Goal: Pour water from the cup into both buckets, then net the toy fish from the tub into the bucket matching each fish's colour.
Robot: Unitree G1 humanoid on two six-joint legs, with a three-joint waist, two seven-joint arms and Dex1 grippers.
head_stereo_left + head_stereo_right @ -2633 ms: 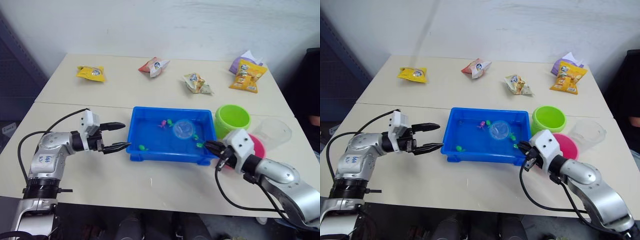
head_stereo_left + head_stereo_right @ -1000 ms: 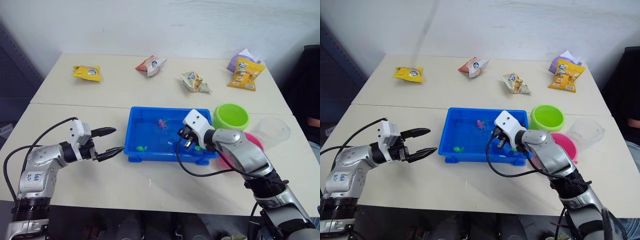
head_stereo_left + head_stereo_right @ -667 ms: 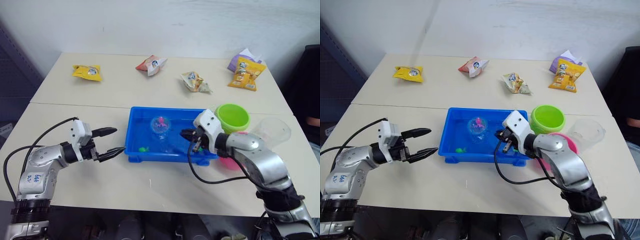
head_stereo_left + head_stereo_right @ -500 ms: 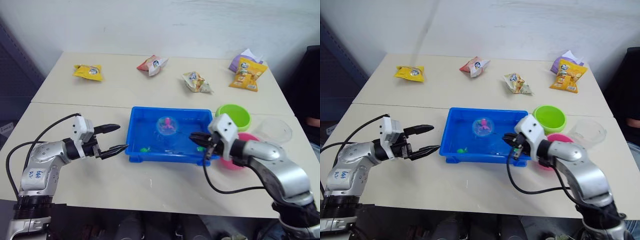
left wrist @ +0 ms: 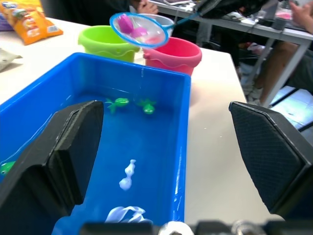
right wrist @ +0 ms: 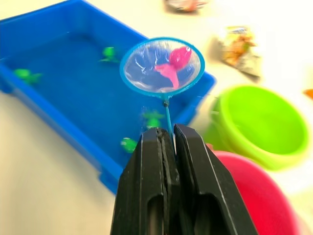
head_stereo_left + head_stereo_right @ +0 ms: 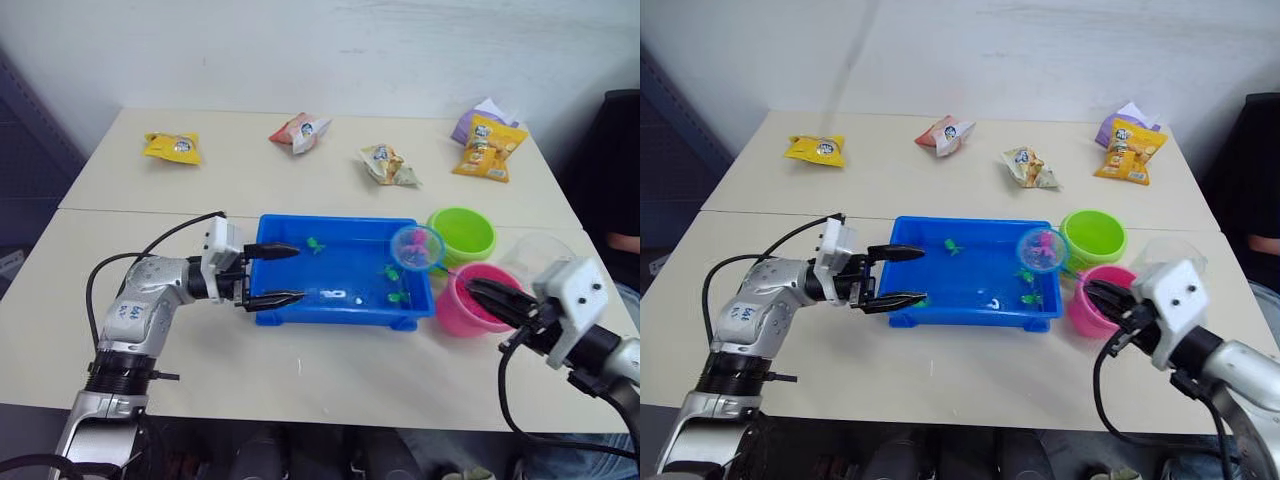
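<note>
The pale bench (image 7: 300, 370) carries everything, with five packets lined along its far side: a yellow one (image 7: 170, 147), a red-and-white one (image 7: 298, 130), a pale one (image 7: 385, 166), an orange one (image 7: 485, 148) and a lavender one. At the middle lies the tub (image 7: 340, 312), a shallow bright blue rectangular tray with a rim, holding water and a few tiny green fish (image 5: 146, 105). At 3 o'clock from the tub stand the two buckets, the lime green bucket (image 7: 462, 235) farther back and the pink bucket (image 7: 462, 310) nearer, just beside each other; the clear cup (image 7: 535, 255) stands beyond the pink bucket, toward 2 o'clock from the tub. The left end effector (image 7: 270, 274) sits at the tub's 9 o'clock end, its two black fingers spread wide, one over the rim and one outside the near wall, holding nothing. The right end effector (image 6: 167, 133) is pressed together on the thin handle of the net (image 6: 163, 67), at 4 o'clock from the tub. The net's light blue hoop is lifted above the tub's 3 o'clock end, close to the green bucket, and in its clear mesh lies one pink fish (image 6: 173, 62).
</note>
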